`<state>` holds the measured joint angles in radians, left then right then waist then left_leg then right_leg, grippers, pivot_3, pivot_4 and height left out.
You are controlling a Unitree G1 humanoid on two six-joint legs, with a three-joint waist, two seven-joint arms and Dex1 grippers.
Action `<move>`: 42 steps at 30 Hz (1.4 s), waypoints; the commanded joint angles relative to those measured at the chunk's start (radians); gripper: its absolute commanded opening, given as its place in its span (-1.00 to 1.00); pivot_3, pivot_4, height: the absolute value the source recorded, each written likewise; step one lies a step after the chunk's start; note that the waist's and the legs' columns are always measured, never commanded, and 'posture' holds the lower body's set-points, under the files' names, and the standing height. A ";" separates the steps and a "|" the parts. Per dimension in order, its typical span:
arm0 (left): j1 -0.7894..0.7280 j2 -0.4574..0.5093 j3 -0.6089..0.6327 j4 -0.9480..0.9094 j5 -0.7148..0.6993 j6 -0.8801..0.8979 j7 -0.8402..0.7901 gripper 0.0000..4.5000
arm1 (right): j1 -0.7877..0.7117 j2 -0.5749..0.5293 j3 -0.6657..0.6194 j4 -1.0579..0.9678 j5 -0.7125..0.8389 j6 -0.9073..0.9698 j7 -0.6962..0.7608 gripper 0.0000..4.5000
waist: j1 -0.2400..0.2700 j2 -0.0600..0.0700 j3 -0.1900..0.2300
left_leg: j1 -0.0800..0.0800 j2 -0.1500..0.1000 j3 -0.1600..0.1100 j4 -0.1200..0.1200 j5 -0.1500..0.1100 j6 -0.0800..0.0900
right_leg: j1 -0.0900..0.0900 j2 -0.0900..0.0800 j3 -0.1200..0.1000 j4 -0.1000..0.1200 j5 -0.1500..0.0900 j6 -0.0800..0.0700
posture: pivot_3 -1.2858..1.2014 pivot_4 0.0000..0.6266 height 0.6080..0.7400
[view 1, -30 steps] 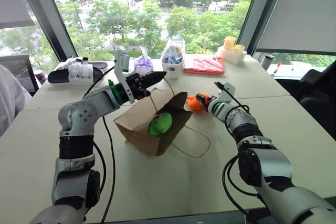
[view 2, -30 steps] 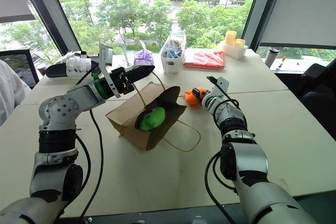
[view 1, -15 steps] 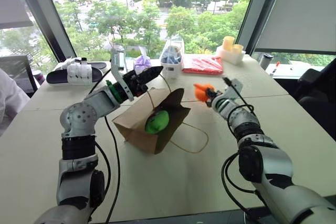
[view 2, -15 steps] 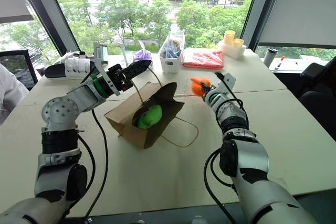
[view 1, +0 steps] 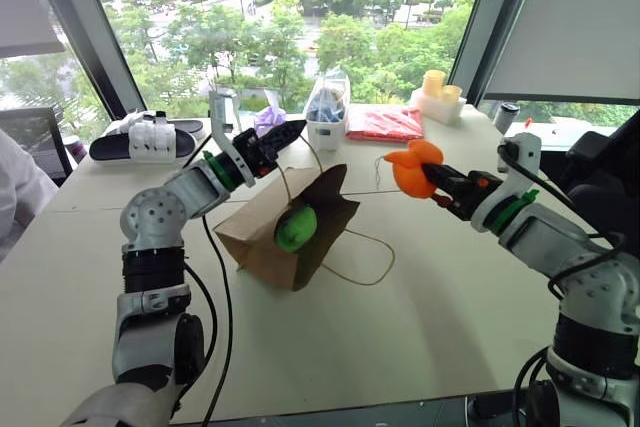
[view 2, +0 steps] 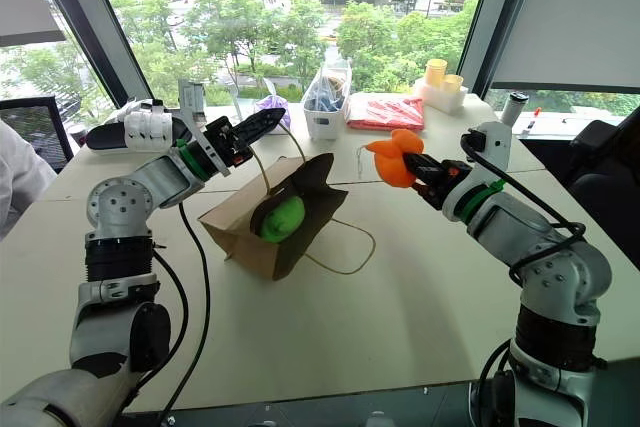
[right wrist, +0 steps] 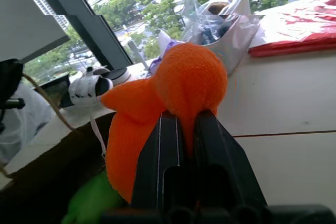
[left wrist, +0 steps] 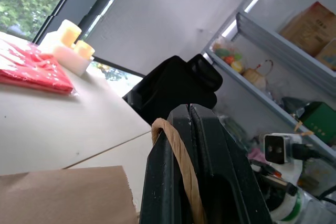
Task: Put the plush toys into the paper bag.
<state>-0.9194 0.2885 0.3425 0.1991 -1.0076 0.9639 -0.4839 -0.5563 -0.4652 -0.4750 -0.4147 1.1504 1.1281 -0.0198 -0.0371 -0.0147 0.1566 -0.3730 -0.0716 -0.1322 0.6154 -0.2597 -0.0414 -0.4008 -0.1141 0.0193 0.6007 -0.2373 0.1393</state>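
Observation:
The brown paper bag point(view 1: 252, 239) lies on its side on the table with its mouth facing right. A green plush toy point(view 1: 295, 229) sits inside the mouth. My left gripper point(view 1: 292, 133) is above the bag, shut on its twine handle point(left wrist: 178, 150), holding the mouth up. My right gripper point(view 1: 432, 181) is shut on the orange plush toy point(view 1: 412, 172) and holds it in the air to the right of the bag, clear of the table. In the right wrist view the orange toy point(right wrist: 178, 85) bulges over the fingertips.
The bag's other twine loop point(view 1: 368, 259) lies on the table. At the back stand a white tub with a clear bag point(view 1: 328, 112), a purple pouch point(view 1: 268, 117), a red packet point(view 1: 388, 123), yellow cups point(view 1: 437, 87) and a pair of black-and-white sandals point(view 1: 150, 137). A person's sleeve point(view 1: 15, 187) is at far left.
My right gripper closed on the orange toy, lifted it off the table and drew it back and up. The left gripper kept its hold on the handle.

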 commanded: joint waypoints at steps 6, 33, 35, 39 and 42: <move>-0.059 -0.009 0.003 0.037 -0.002 -0.030 -0.031 -1.00 | 0.065 -0.051 0.137 -0.115 0.375 0.027 -0.301 -0.95 | 0.020 0.000 0.000 | 0.000 0.000 0.000 0.000 0.000 0.000 | 0.001 0.000 0.000 -0.001 0.000 0.000 | 0.03 -0.52 1.00; -0.043 -0.078 0.098 -0.012 -0.135 -0.016 0.121 -1.00 | -0.223 0.242 0.502 0.308 -0.221 -0.080 -0.156 0.14 | 0.018 -0.001 0.000 | -0.001 0.000 0.002 0.000 0.000 -0.001 | -0.002 0.001 0.000 0.002 0.000 0.000 | 0.03 -0.52 1.00; -0.049 -0.075 0.109 0.000 -0.138 -0.026 0.132 -1.00 | -0.219 0.242 0.490 0.288 -0.232 -0.064 -0.143 0.64 | 0.019 -0.001 0.000 | -0.001 0.000 0.002 0.000 0.000 -0.001 | -0.003 0.001 0.000 0.002 0.000 0.000 | 0.03 -0.52 1.00; -0.047 -0.062 0.106 0.013 -0.129 -0.039 0.125 -1.00 | -0.194 0.210 0.463 0.205 -0.224 -0.028 -0.093 0.83 | 0.019 -0.001 0.000 | -0.002 0.000 0.002 0.000 0.001 -0.001 | -0.003 0.001 0.000 0.002 0.000 0.000 | 0.03 -0.52 1.00; -0.046 -0.060 0.103 0.019 -0.126 -0.044 0.120 -1.00 | -0.161 0.171 0.422 0.107 -0.156 0.011 -0.031 0.83 | 0.022 -0.001 0.000 | -0.002 0.000 0.002 0.000 0.001 -0.001 | -0.003 0.001 0.000 0.002 0.000 0.000 | 0.03 -0.52 1.00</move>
<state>-0.9406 0.2179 0.4372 0.2340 -1.1222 0.9381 -0.3536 -0.7172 -0.2773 -0.0105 -0.2245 0.9490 1.1278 -0.0886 -0.0151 -0.0153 0.1563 -0.3749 -0.0720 -0.1306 0.6157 -0.2593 -0.0420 -0.4035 -0.1136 0.0192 0.6027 -0.2372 0.1392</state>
